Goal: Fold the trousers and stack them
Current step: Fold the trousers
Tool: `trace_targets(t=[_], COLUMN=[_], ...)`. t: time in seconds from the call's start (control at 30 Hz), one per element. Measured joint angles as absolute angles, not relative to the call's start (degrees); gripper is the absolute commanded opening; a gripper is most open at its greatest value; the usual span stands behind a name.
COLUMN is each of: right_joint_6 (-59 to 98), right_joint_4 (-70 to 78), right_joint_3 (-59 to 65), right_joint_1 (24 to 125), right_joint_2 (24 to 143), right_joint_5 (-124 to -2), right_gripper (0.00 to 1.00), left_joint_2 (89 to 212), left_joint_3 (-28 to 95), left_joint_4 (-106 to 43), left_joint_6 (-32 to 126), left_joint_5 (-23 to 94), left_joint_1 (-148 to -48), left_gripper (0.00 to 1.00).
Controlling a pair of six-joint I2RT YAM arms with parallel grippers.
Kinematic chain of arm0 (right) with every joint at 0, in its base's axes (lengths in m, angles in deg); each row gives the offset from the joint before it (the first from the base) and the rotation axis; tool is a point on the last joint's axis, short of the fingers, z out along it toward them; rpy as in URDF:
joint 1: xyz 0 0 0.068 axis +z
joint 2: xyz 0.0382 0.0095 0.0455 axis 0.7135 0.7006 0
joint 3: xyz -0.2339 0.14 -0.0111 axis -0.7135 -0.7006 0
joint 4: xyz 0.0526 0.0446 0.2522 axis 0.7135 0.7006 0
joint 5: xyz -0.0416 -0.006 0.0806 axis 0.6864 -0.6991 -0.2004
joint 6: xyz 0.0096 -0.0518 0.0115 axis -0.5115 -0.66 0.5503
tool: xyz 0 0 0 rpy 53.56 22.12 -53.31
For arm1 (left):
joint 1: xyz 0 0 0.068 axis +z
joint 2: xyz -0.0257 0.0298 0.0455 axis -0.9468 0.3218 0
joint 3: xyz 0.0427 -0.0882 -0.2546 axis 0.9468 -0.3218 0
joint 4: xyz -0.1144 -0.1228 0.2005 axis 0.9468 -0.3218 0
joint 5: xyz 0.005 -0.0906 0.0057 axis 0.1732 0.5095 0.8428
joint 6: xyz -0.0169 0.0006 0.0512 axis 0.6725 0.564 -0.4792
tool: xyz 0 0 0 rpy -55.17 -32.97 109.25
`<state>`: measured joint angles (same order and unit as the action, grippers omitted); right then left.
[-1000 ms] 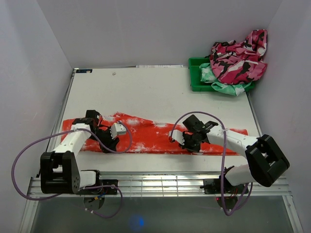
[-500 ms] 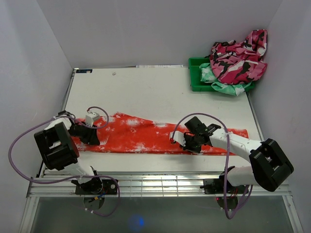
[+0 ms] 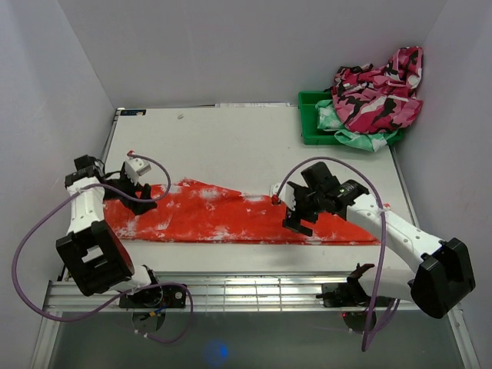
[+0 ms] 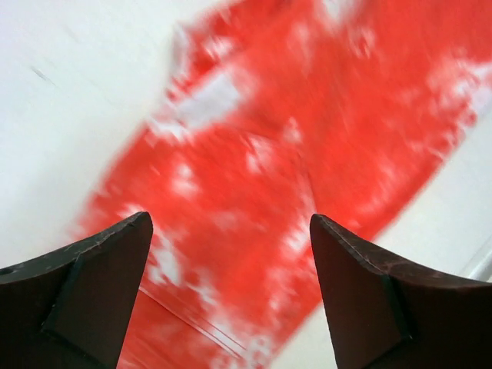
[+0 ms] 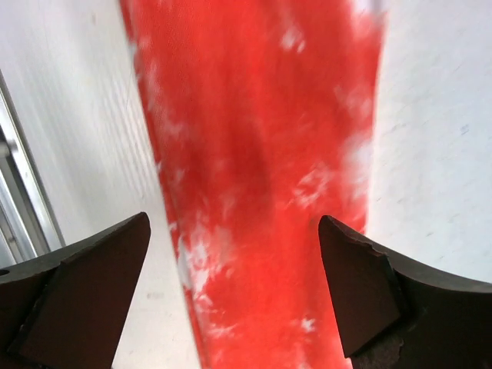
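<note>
The trousers (image 3: 231, 219) are laid flat on the near part of the bench (image 3: 231, 138). They are stretched out as a long band from the left side to the right, close to the near edge. The left claw (image 3: 137, 200) is held over the left end of the trousers. In the left wrist view its fingers are seen spread wide with nothing pinched between them, and only blurred red-orange, white-splotched cloth is seen beyond the gap. The right claw (image 3: 297, 217) is held over the trousers, right of their middle, with its fingers likewise spread apart and nothing gripped. Neither claw touches the cloth. A green bin (image 3: 307, 127) is set at the far right corner of the bench. A pink, black and white camouflage garment (image 3: 377, 92) is heaped on the bin. A mint-green and white garment (image 3: 361, 139) is spilled over the bin's rim beneath it.
</note>
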<state>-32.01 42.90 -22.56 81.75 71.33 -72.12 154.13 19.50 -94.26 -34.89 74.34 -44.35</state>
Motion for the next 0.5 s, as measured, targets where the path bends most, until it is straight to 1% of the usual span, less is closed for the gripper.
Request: trace_targets(t=[0.1, 0.2, 0.3, 0.4, 0.43, 0.47, 0.5], right_joint_6=[-29.52, -25.74, -21.17, -17.06, -15.9, -14.76, -13.56], right_joint_4=[39.69, 36.47, 32.58, 29.15, 27.91, 26.79, 25.81], right_joint_3=[-17.88, -12.7, -7.59, -3.81, -2.73, -1.66, -0.53], right_joint_1=[81.75, 81.73, 81.6, 81.42, 81.23, 81.16, 81.14], right_joint_2=[74.11, 80.84, 88.64, 94.37, 95.9, 97.25, 98.48], right_joint_5=[-74.88, -77.24, -79.53, -81.8, -82.68, -83.4, -84.06], right_gripper=[0.94, 0.91, 0.89, 0.87, 0.84, 0.82, 0.79], left_joint_2=[155.14, 159.11, 166.35, 174.35, 176.53, 178.24, 179.49], left_joint_3=[23.48, 24.99, 26.41, 28.81, 29.38, 29.58, 29.58], left_joint_4=[-87.34, -80.67, -75.66, -72.69, -71.66, -70.72, -70.31], left_joint_6=[-29.41, -24.12, -19.33, -15.29, -14.37, -13.63, -13.08], left_joint_5=[76.64, 76.79, 76.7, 76.61, 76.57, 76.53, 76.42], left_joint_1=[-48.57, -54.71, -60.42, -63.78, -64.37, -64.81, -65.16], left_gripper=[0.94, 0.92, 0.85, 0.77, 0.73, 0.63, 0.55])
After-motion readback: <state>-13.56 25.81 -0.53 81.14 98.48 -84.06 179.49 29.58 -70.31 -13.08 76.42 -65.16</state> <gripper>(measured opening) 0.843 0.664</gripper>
